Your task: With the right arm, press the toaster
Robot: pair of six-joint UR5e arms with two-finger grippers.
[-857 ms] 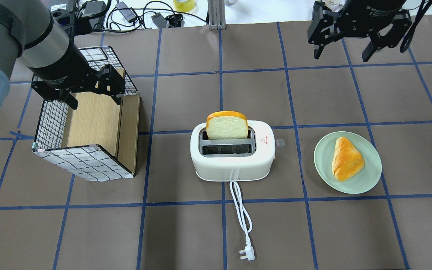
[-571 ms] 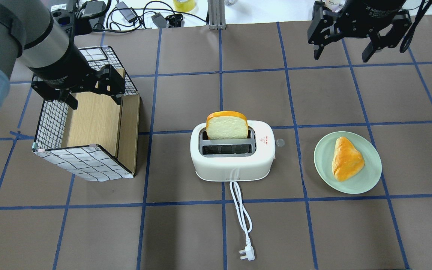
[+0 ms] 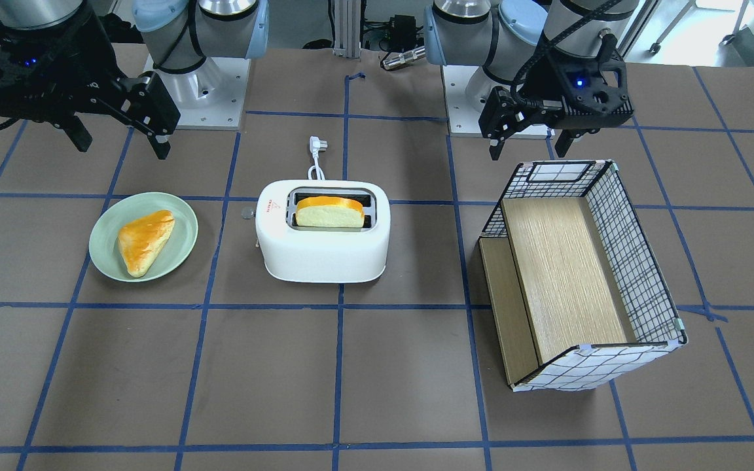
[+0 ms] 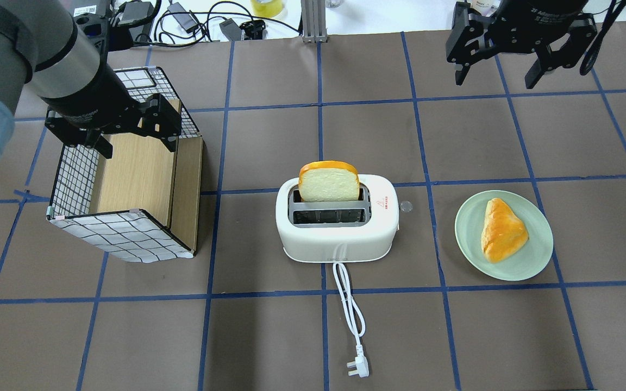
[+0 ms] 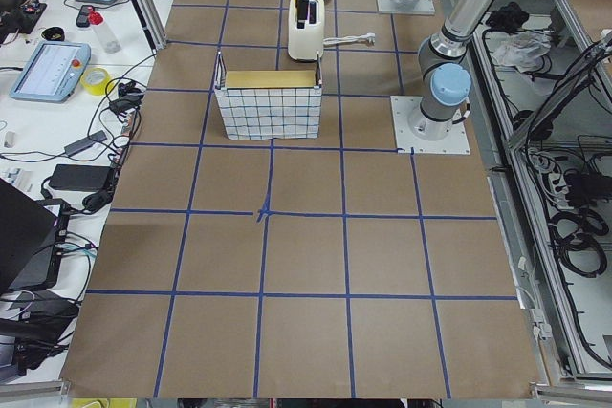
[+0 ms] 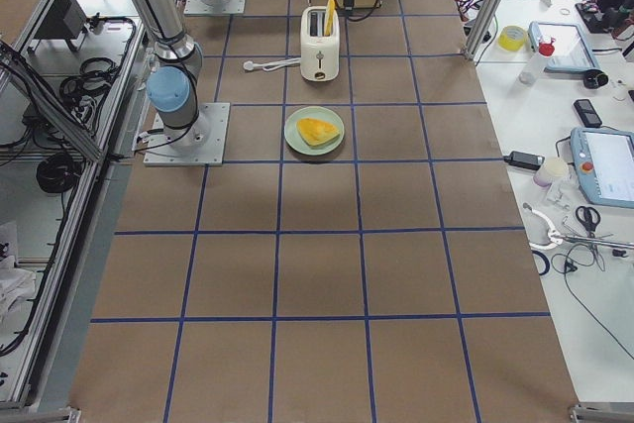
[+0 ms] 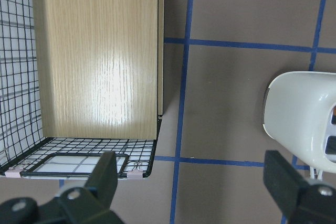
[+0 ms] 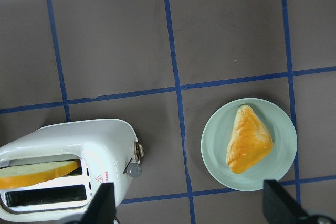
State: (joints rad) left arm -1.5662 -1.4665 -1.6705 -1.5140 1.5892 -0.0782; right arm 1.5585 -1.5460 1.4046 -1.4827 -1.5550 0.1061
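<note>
The white toaster (image 4: 340, 239) stands mid-table with a bread slice (image 4: 329, 183) upright in its far slot; it also shows in the front view (image 3: 323, 252) and the right wrist view (image 8: 89, 140). A small lever (image 8: 139, 150) sticks out of its end that faces the plate. Its cord (image 4: 348, 304) runs to a plug (image 4: 357, 369). My right gripper (image 4: 495, 81) is open and empty, high above the table's far right, well away from the toaster. My left gripper (image 4: 138, 147) is open and empty over the basket.
A wire basket with a wooden liner (image 4: 123, 239) stands left of the toaster. A green plate (image 4: 534, 255) with a pastry (image 4: 502, 229) lies to its right. A small clear knob is on the toaster's end. Cables lie beyond the far edge.
</note>
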